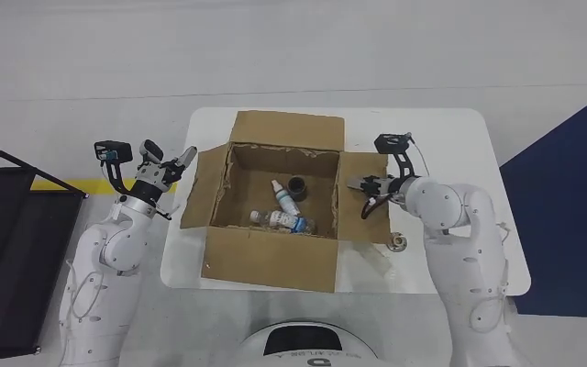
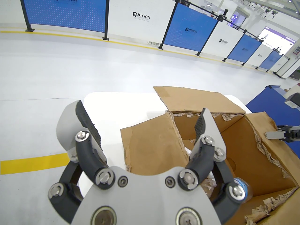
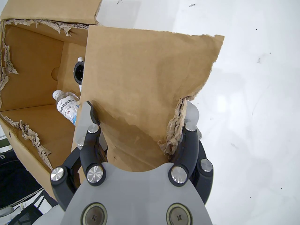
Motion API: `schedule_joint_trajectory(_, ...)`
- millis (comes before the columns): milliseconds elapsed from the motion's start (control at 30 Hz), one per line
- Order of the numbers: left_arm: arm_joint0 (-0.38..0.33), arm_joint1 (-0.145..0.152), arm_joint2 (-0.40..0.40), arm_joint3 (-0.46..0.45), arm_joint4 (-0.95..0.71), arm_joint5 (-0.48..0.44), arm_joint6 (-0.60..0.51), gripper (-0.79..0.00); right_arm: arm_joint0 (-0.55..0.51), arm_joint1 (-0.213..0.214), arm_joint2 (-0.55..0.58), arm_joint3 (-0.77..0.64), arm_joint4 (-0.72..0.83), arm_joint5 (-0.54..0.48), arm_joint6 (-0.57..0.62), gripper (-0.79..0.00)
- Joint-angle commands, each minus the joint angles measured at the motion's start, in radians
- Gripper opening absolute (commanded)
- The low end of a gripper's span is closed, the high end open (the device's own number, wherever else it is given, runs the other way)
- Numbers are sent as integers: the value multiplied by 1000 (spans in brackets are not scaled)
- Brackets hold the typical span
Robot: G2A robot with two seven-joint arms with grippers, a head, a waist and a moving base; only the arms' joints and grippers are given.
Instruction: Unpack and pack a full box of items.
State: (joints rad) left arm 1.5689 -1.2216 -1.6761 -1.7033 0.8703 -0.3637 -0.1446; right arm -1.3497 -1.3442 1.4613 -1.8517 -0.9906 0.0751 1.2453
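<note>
Top view, left to right: my left gripper (image 1: 171, 156) hangs just outside the box's left flap (image 1: 202, 188), jaws spread wide and empty, probably parked clear of the opening. The box (image 1: 266, 259) sits open on the table (image 1: 440, 138). On its floor the water bottle (image 1: 275, 220) lies on its side, long axis across the box, cap toward my left. The white bottle (image 1: 285, 198) slants with its cap toward the far wall, beside a black cylinder (image 1: 300, 188). My right gripper (image 1: 365, 188) straddles the right flap (image 1: 353, 163), jaws open and not pinching, I judge to press it outward
</note>
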Motion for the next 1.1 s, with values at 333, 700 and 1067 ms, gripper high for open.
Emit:
schedule_joint_trajectory(333,0,0,0,0,0,0,0,0,-28,15,50,-59,86,-4,12,-123)
schedule_joint_trajectory(700,0,0,0,0,0,0,0,0,-269,63,352,-164,161,-226,115,-413)
schedule_joint_trajectory(1067,0,0,0,0,0,0,0,0,-321,77,169,-188,-253,-187,152,-456)
